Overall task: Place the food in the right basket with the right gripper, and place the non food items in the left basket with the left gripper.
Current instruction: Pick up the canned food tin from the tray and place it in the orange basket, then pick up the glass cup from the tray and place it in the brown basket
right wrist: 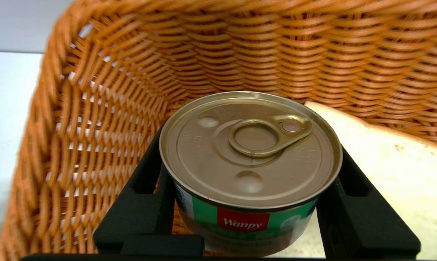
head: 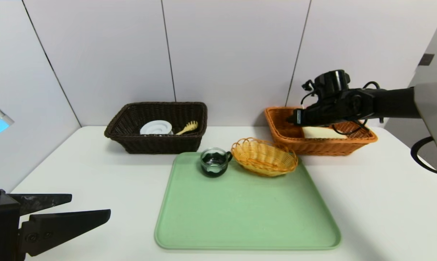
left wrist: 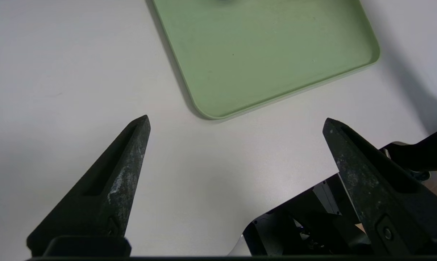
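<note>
Nearest the head camera, the left gripper hung parked low over the table, jaws spread wide and holding nothing. Rightward, the right arm reached forward and angled down into the orange basket, right gripper pinching the tin can beside the bread slice.

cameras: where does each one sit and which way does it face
Head: high, looking down at table; both arms show.
Left wrist: over table, toward green tray; open left gripper.
Right wrist: inside orange basket; right gripper holds can beside bread.
Shared: head and left wrist see tray.
</note>
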Available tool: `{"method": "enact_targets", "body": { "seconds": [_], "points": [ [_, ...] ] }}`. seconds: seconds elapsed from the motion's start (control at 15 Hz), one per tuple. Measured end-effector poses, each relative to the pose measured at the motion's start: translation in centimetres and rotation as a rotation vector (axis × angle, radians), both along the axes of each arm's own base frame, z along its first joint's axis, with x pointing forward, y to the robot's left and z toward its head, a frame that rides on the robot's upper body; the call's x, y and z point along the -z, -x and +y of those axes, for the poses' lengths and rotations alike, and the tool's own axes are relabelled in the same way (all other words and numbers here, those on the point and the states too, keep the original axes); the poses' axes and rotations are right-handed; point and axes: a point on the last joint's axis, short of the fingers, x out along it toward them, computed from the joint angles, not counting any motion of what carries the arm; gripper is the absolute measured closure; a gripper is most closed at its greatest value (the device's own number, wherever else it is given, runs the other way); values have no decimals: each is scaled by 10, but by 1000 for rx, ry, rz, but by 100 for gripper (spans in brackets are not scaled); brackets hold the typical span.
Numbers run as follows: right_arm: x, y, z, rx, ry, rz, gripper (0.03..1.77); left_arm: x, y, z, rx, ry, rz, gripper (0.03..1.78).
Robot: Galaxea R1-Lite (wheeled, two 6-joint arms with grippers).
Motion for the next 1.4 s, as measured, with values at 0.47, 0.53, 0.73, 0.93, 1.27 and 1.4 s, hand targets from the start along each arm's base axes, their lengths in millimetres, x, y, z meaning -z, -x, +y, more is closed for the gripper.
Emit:
{"method": "enact_targets", "body": {
  "seconds": [0.47,0.53,0.73,0.93,1.27,1.4],
  "points": [
    [17,-6,5,-10,10,32,77,1,-3,-2,0,-7,6,12],
    [17,-6,5,-8,5,23,67,1,-3,-2,0,-7,7,12],
    [15,-9,6,-10,3,-17,48,1,-4,-3,1,-10,8,12],
    [15,-10,7,-7,6,-19,36,1,-5,-4,0,-10,10,12],
    [-18,0,3,43,26,-82,23,1,-5,-3,-6,-10,9,12],
    [-39,13,1,54,23,-100,20,0,-5,-3,-7,-9,6,12]
  ]
}}
